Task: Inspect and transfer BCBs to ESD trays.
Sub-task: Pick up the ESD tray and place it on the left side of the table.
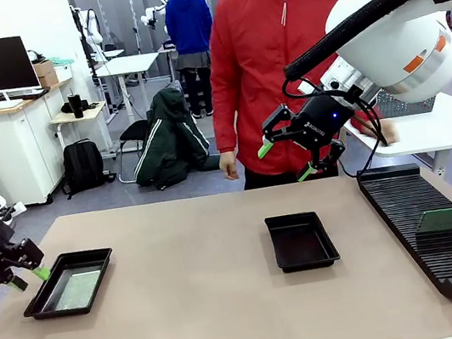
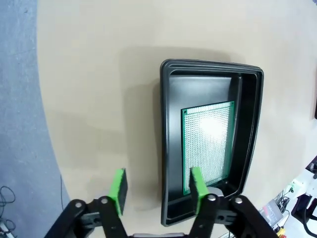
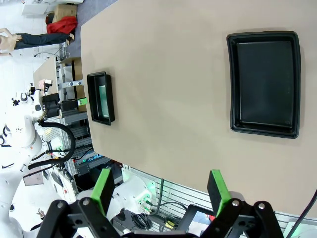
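Observation:
A green BCB lies flat on the floor of the left ESD tray. My left gripper hovers open at that tray's left end and holds nothing. In the left wrist view the BCB lies in the tray, and the left gripper straddles the tray's near wall, one finger outside it and one over it. The second ESD tray at mid-table holds nothing. My right gripper hangs open high above it. Another BCB leans on the rack. The right wrist view has the right gripper, the near tray and the far tray.
A long black ribbed rack lies along the table's right side. A person in a red jacket stands at the far edge, one hand hanging by the table. Bare tabletop lies between the two trays.

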You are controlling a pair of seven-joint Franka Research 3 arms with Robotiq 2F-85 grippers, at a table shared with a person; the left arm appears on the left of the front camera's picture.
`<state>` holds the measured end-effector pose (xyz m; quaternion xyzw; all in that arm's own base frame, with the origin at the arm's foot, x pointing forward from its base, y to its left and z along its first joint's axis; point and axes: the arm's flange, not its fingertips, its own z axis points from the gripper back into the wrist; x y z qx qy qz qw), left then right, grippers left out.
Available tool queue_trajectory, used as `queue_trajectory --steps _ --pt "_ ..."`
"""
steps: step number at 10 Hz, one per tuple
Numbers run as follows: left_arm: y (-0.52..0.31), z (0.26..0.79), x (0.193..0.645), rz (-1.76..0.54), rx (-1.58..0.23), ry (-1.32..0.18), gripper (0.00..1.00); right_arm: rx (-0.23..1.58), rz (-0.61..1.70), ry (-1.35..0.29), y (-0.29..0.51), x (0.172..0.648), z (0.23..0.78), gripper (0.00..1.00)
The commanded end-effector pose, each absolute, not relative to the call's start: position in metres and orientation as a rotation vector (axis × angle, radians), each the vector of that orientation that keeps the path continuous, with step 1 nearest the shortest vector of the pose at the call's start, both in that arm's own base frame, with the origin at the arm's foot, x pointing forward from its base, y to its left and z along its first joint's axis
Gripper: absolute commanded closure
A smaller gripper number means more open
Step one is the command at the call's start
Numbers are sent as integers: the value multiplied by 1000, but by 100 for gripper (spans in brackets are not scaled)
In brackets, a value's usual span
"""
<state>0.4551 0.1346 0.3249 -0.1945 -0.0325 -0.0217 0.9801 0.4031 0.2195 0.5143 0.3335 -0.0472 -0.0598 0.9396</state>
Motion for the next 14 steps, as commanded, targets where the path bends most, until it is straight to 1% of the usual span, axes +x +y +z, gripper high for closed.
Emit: queue_trajectory --steps 1,7,9,10,14 --pt "137 344 448 -37 -352 -61 0 680 -127 -96 220 403 513 0" --pt "130 403 447 -42 -243 -42 0 680 -127 -96 220 403 513 0" --pt "122 418 448 -55 -241 -34 0 680 -127 -96 220 403 513 0" --pt "132 403 447 -52 -255 -68 0 680 -127 -96 220 403 513 0" --pt "132 403 447 -52 -255 -68 0 680 -127 -96 220 403 513 0"
